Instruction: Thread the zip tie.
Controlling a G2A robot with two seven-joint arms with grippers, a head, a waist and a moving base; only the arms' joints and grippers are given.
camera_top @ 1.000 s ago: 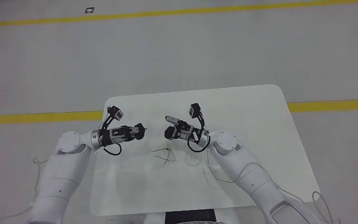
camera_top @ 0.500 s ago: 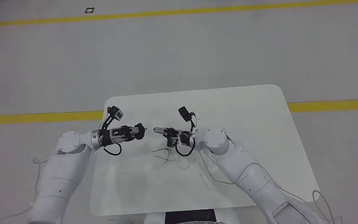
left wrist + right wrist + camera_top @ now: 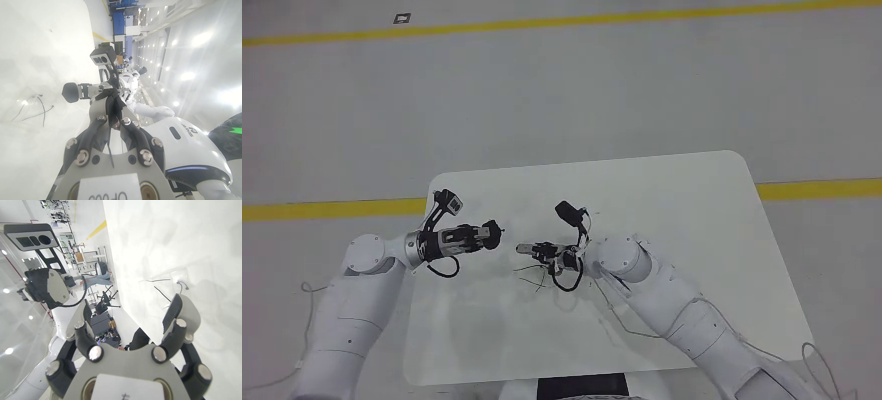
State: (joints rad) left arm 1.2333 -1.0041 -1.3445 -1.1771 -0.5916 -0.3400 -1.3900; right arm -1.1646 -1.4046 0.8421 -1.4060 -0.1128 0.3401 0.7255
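Note:
My left gripper hangs above the left half of the white table, shut on a black zip tie; the tie's tail runs back between the fingers. My right gripper faces it from close by, open and holding nothing, its fingers wide apart. In the left wrist view the right gripper sits just past my left fingertips. Several loose black zip ties lie on the table below the two grippers, also seen as loose ties and loose ties.
The white table has bare surface to the right and toward the front edge. The loose ties seem to lie directly on the glossy table top. Grey floor with yellow lines lies beyond the table.
The right gripper has moved left and lower, closer to the left gripper and over the loose ties. The left arm has stayed where it was with its tie.

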